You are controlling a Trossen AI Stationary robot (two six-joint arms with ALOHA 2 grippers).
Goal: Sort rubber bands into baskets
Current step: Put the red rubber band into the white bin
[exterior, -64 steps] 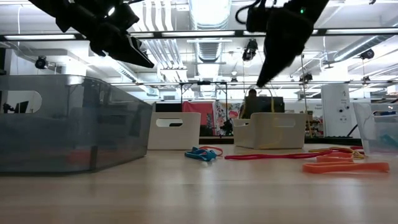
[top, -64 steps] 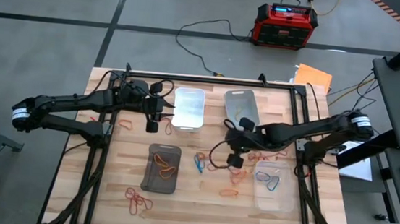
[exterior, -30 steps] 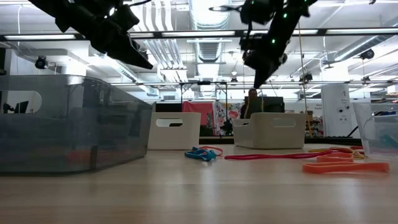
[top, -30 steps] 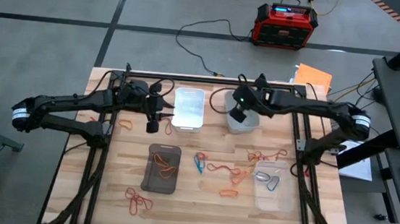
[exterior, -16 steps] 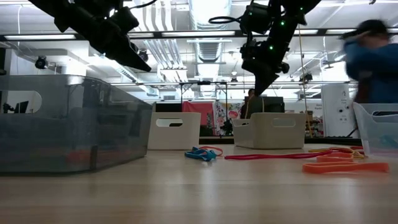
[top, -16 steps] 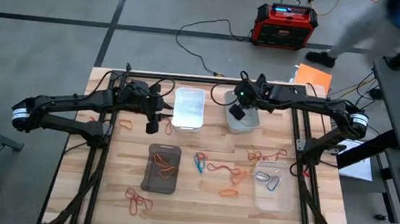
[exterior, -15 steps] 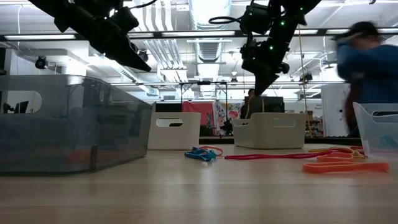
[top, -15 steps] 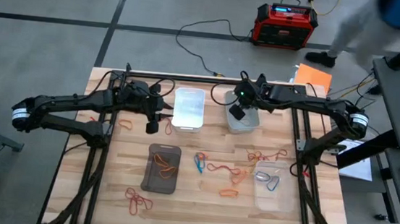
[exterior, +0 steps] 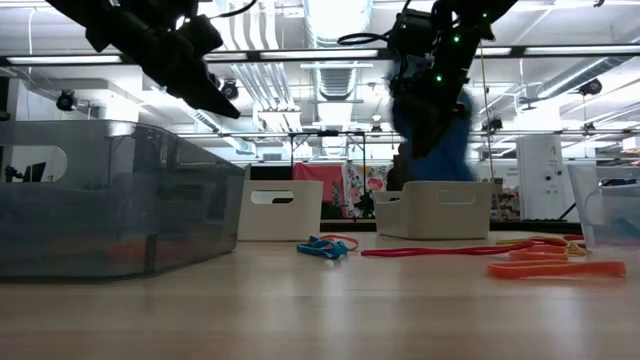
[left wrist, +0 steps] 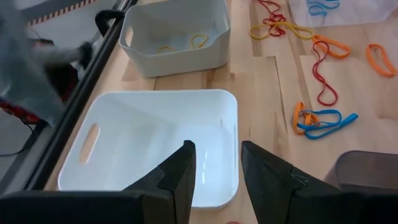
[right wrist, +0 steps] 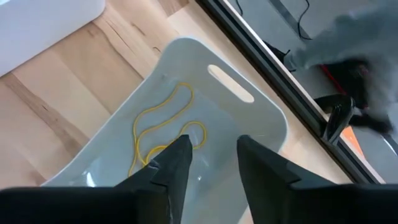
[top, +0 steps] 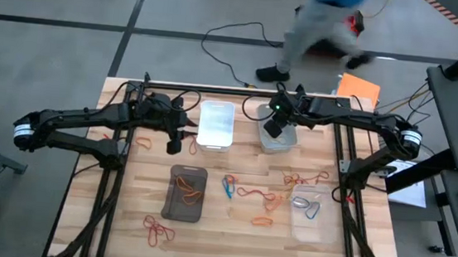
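Yellowish rubber bands (right wrist: 163, 127) lay in the light grey basket (top: 277, 126) directly under the right gripper (top: 272, 126) — fingers parted, empty. Loose rubber bands (top: 266, 200) lay nearer its side than the left gripper (top: 181, 128), parted and empty beside the white basket (top: 216, 123).

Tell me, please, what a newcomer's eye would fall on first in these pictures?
The right end effector hangs open over the light grey basket at the table's far side, yellowish bands lying inside. Colourful rubber bands litter the table's middle, and a blurred person walks past behind.
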